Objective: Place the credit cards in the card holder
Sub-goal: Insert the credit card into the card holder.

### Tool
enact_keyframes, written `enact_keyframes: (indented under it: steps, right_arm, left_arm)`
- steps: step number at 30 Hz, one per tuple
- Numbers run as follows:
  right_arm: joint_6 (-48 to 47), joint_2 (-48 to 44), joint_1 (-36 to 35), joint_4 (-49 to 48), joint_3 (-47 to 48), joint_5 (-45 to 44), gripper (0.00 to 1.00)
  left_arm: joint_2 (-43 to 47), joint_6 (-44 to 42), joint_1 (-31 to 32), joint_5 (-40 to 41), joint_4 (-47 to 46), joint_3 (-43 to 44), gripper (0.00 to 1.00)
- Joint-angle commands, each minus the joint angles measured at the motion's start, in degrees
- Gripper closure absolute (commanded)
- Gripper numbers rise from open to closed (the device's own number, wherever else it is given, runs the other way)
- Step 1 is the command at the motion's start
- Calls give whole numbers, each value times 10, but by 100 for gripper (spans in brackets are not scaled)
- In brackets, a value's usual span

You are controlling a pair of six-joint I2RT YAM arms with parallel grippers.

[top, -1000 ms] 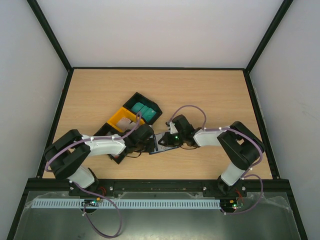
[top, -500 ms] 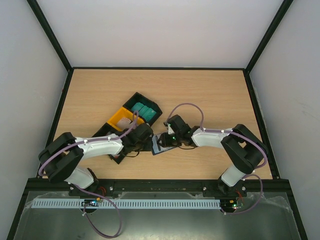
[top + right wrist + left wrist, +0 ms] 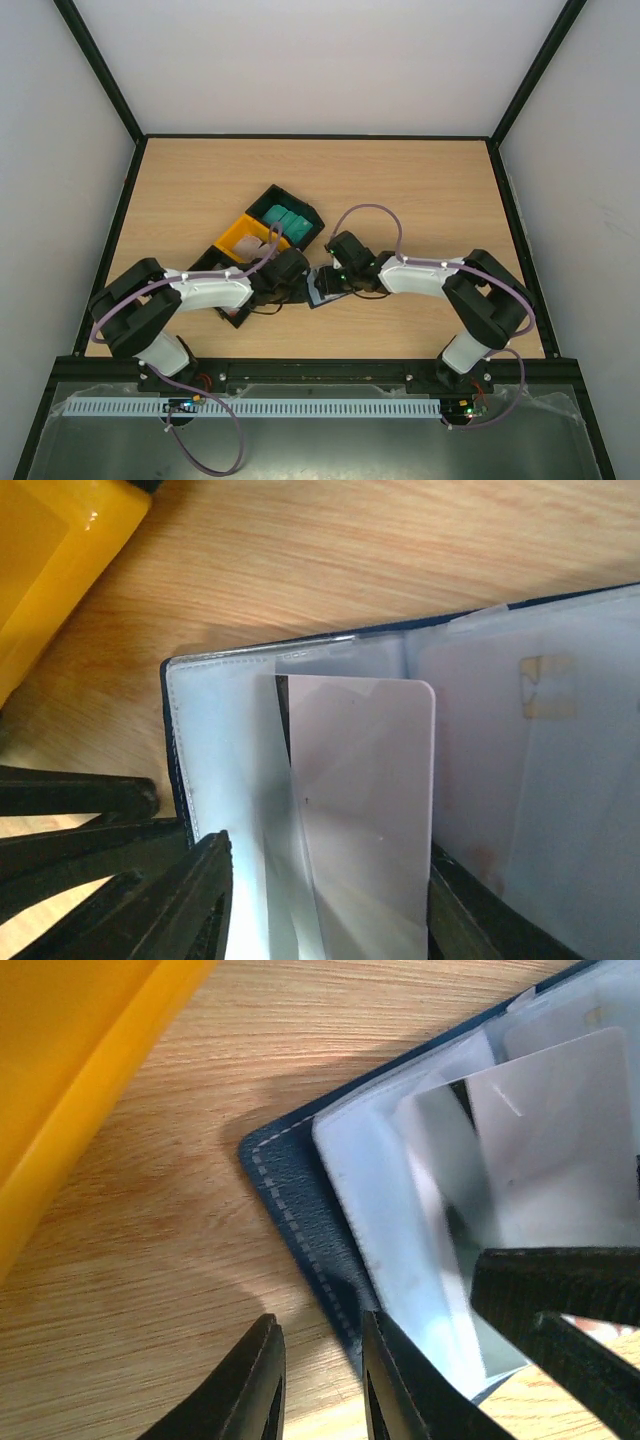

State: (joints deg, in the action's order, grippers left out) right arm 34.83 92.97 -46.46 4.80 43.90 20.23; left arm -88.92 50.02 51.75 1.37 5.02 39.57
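The card holder (image 3: 322, 288) lies open on the table between both grippers, its navy edge (image 3: 290, 1200) and pale pockets showing. A whitish credit card (image 3: 365, 800) stands partly inside a clear pocket; it also shows in the left wrist view (image 3: 560, 1150). My right gripper (image 3: 330, 910) is open, its fingers standing either side of that card. Another card with a gold chip (image 3: 545, 685) sits in the neighbouring pocket. My left gripper (image 3: 320, 1390) is open a little over the holder's stitched edge, holding nothing. More credit cards, teal (image 3: 285, 218) and whitish (image 3: 256, 243), lie in the tray.
A black-and-yellow three-compartment tray (image 3: 240, 228) lies diagonally just left of the holder, its yellow wall (image 3: 60, 1110) close to my left gripper. Black frame rails border the table. Bare wood stretches behind and to the right.
Both grippers have opened. The right gripper has moved a little left over the card holder, and the holder has shifted slightly.
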Motion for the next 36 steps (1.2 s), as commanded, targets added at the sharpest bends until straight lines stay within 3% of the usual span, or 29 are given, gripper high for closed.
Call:
enact_keyframes:
  steps: [1,7,17,20,22,30,36]
  right_arm:
    - [6,-17,1,60,1,-72,52]
    - [38,-33,1,72,6,-90,43]
    - [69,-47,1,91,20,-145,38]
    - [83,-61,2,87,22,-122,25]
    - [94,-72,2,78,22,-89,21]
    - [100,-72,2,129,32,-208,20]
    - [85,-54,2,134,38,-211,24]
  left_arm:
    - [-11,5,3,5,-4,-9,76]
    - [-20,9,-2,-11,-19,-19,76]
    - [-17,10,-16,-35,-41,-29,75]
    - [-16,8,-19,-40,-45,-30,75]
    - [-15,8,-21,-43,-47,-30,75]
    - [-11,8,-26,-53,-54,-30,71]
    - [-8,8,-27,-61,-62,-30,69]
